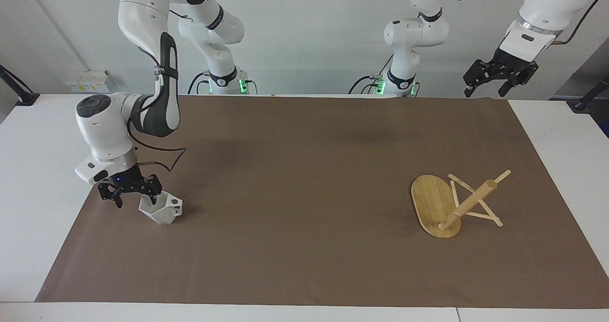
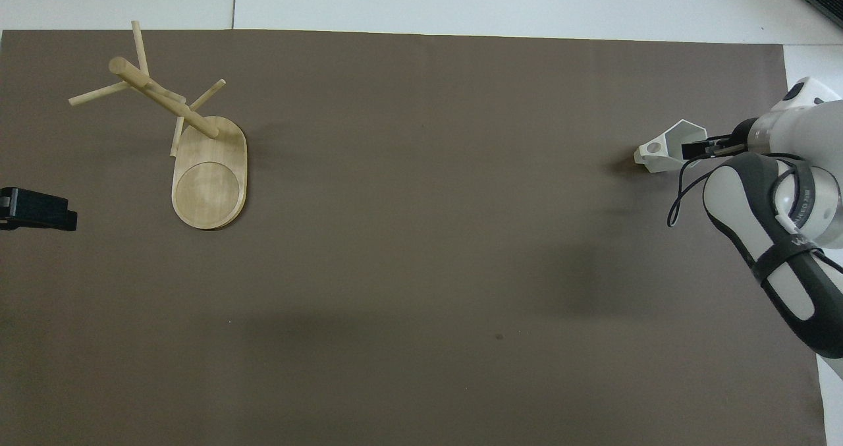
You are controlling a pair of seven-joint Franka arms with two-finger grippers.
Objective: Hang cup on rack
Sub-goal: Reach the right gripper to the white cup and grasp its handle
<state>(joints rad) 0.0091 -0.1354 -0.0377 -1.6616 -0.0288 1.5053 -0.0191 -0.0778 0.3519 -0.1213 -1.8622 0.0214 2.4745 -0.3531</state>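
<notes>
Down at the right arm's end of the desk [image 1: 43, 179], the right tool [image 1: 135, 200] is lowered at the cup [image 1: 161, 209], its fingers spread apart: one fingertip [image 1: 153, 199] dips inside the hexagonal rim while the other hangs outside the wall on the side toward the desk's edge, so the tool straddles the cup's wall without being clenched on it. That cup, a white faceted mug, stands upright on the brown mat [image 1: 295, 189], its blocky handle with the round hole pointing toward the middle of the desk; from overhead the cup [image 2: 664, 151] shows just past the black tip of the right tool [image 2: 699, 149]. Across the bare middle of the mat and well apart from the cup, toward the left arm's end, the rack [image 1: 452, 203] stands upright: its oval base [image 1: 430, 203] lies flat, and the thick post rises from it with the thin pegs splayed outward. Seen overhead, the rack [image 2: 197, 149] shows the base's top with a round inset. High above the mat's corner nearest the robots, the left tool [image 1: 499, 77] waits in the air with its fingers released and apart, holding nothing; only its dark tip [image 2: 36, 209] enters the overhead view.
</notes>
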